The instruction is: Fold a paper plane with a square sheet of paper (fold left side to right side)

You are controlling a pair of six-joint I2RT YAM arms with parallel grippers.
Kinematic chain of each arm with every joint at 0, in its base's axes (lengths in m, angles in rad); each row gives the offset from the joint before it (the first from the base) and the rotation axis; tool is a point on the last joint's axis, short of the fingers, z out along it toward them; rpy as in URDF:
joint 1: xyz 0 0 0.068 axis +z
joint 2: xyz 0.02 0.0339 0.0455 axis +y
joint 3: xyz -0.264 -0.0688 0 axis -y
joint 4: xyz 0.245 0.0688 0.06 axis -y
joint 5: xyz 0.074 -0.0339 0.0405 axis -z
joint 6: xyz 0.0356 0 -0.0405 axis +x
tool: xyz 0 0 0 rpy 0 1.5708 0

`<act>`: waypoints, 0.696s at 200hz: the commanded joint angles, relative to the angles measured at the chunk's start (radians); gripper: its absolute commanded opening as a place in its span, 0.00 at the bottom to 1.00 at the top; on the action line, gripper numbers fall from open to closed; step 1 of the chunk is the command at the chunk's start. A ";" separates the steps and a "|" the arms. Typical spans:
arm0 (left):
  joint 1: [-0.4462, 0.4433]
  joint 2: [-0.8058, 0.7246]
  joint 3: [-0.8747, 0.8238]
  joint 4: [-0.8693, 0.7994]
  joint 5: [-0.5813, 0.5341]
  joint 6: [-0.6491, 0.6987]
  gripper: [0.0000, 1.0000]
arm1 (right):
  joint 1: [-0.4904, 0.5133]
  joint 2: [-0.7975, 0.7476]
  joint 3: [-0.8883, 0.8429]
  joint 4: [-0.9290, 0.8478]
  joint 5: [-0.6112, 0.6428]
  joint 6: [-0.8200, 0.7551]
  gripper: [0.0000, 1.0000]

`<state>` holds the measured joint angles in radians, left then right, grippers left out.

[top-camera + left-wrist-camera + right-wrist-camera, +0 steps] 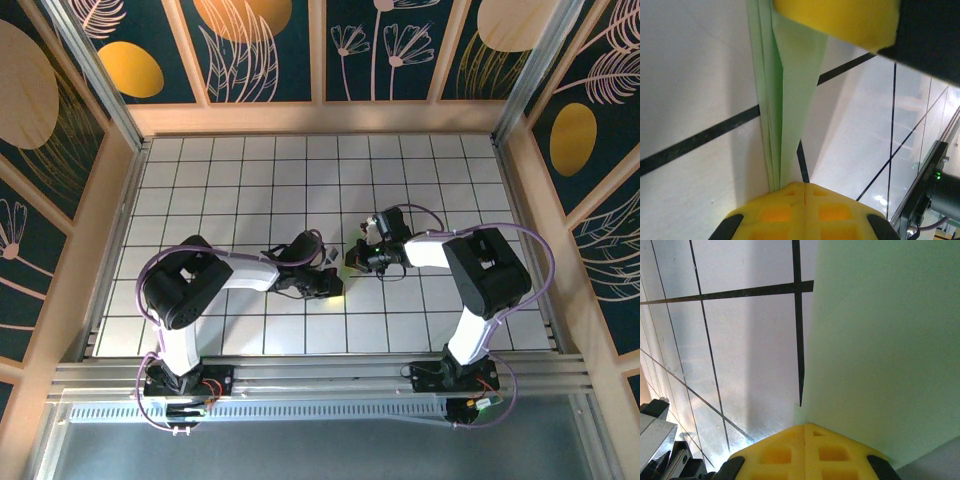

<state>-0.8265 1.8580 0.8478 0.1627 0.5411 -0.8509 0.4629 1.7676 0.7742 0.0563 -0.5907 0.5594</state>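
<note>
The green paper [790, 100] lies at the middle of the desk [250, 180], folded into a narrow layered strip. Its long edges run close side by side across a black tile line. The left pincer [805, 189], fingers together, sits at one end of the strip. The right pincer [805, 427], fingers also together, meets the straight edge of the paper's broader face. White tiles spread wide from both arms to the left, right and far rims.
</note>
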 commanded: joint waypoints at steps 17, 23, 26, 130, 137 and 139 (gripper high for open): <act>-0.001 -0.101 -0.036 -0.054 0.010 -0.023 0.00 | 0.010 0.025 0.029 -0.099 0.096 -0.026 0.00; 0.009 -0.125 -0.040 -0.039 0.014 -0.027 0.00 | 0.010 0.015 0.042 -0.102 0.094 -0.030 0.00; 0.015 -0.136 -0.043 -0.032 0.017 -0.030 0.00 | 0.010 0.009 0.050 -0.105 0.094 -0.031 0.00; 0.198 -0.359 -0.076 0.048 -0.394 -0.022 0.12 | 0.079 -0.217 0.262 -0.469 0.494 -0.012 0.53; 0.198 -0.370 -0.076 0.047 -0.440 -0.019 0.16 | 0.101 -0.218 0.268 -0.498 0.526 0.035 0.55; 0.199 -0.373 -0.077 0.047 -0.453 -0.017 0.18 | 0.105 -0.218 0.269 -0.507 0.533 0.049 0.55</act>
<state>-0.6346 1.5318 0.7567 0.1955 0.3016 -0.8848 0.5316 1.5688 1.0279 -0.2737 -0.2195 0.5133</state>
